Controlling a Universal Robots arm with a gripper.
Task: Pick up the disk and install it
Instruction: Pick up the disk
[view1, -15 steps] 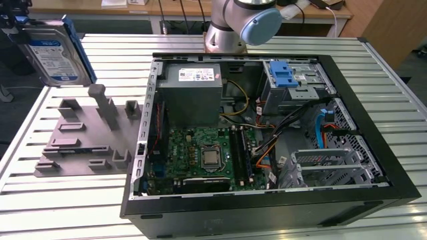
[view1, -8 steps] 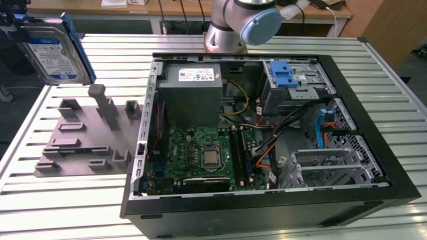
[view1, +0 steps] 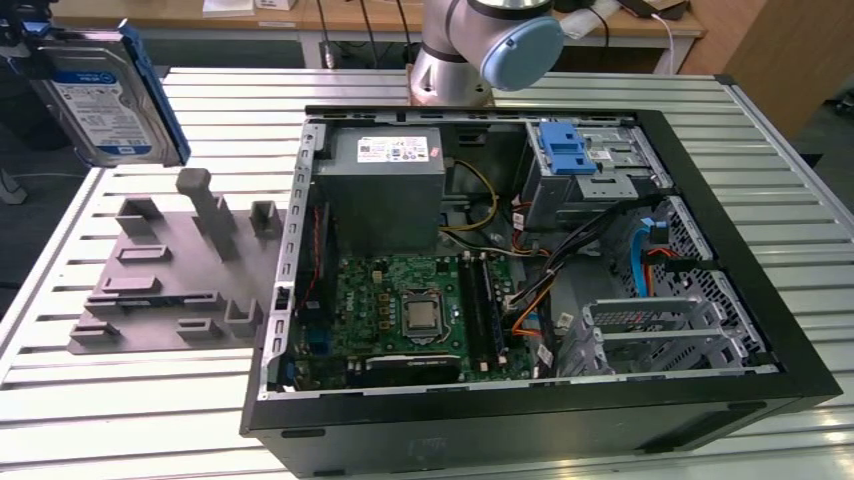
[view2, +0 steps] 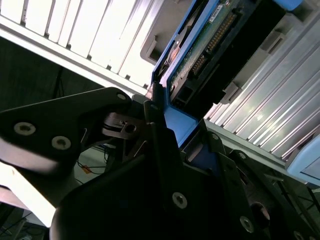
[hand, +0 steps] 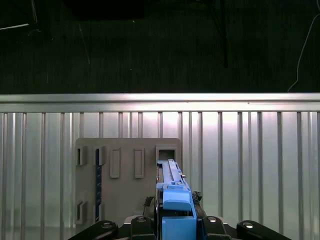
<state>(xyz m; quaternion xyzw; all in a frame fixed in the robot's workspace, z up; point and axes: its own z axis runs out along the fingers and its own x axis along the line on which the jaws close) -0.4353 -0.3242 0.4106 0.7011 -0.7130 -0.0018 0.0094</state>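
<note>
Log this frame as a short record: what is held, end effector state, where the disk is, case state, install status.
held: the disk
end effector: shut on the disk's blue frame
disk position: in the air, clear of the grey fixture, at the exterior view's left
computer case: open, lying on the slatted table
install status: disk not yet in the case

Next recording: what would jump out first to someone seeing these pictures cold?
The disk, gripped by the claw, hangs at the exterior view's upper left, above a grey holder on the slatted table. Next comes the open computer case in the middle of that view, its green board laid bare.
</note>
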